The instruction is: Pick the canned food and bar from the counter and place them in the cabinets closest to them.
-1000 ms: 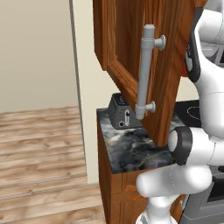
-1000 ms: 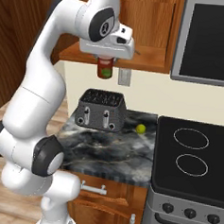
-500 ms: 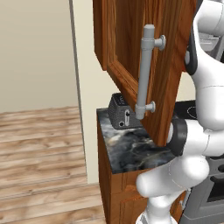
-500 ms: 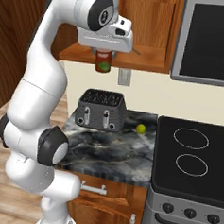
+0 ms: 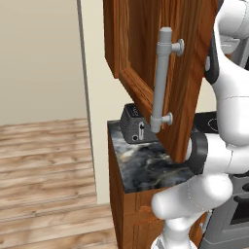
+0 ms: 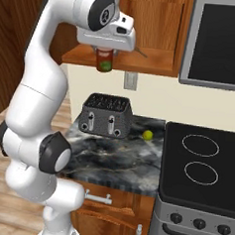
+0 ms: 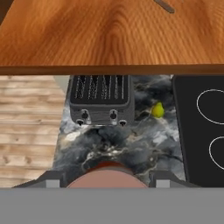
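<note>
The canned food (image 6: 104,62) is being gripped by the tool (image 6: 105,53) just before the open cabinet shelf (image 6: 153,62); it should be carried level over the shelf edge before release.

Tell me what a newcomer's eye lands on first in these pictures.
First, the gripper holding the canned food high in front of the open cabinet's shelf. Then the dark toaster on the counter beneath it, with a small green fruit beside it near the stove.
</note>
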You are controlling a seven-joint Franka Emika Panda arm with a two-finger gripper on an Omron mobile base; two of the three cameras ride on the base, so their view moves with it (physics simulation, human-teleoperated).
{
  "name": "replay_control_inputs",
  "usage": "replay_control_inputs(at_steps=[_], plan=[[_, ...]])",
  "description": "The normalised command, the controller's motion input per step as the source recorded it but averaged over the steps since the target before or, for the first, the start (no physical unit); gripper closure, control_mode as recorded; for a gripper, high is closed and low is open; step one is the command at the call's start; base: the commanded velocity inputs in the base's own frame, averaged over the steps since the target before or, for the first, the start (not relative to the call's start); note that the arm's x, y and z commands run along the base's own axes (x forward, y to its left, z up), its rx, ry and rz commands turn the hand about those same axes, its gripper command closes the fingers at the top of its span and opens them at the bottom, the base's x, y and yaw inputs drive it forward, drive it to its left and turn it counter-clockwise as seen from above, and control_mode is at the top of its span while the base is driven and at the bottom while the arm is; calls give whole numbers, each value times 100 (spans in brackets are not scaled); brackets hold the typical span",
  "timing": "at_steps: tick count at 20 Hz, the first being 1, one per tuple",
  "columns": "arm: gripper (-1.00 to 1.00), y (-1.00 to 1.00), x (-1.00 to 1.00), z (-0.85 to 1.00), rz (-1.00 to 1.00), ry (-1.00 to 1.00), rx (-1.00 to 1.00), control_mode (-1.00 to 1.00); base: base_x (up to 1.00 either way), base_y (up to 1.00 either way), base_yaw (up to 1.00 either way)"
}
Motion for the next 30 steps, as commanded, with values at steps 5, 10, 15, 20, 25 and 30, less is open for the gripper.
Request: replay_control_inputs(at_steps=[5, 10, 15, 20, 25, 30], plan=[[100, 9, 0, 0, 0, -11, -1, -100, 0, 0, 0], [100, 8, 0, -11, 0, -13, -3, -100, 0, 0, 0], [100, 4, 2, -6, 0, -13, -2, -100, 0, 0, 0], [100, 1, 13, 0, 0, -8, 0, -100, 0, 0, 0], [100, 0, 21, 0, 0, -7, 0, -100, 0, 0, 0], [100, 0, 30, 0, 0, -4, 0, -100, 0, 0, 0]])
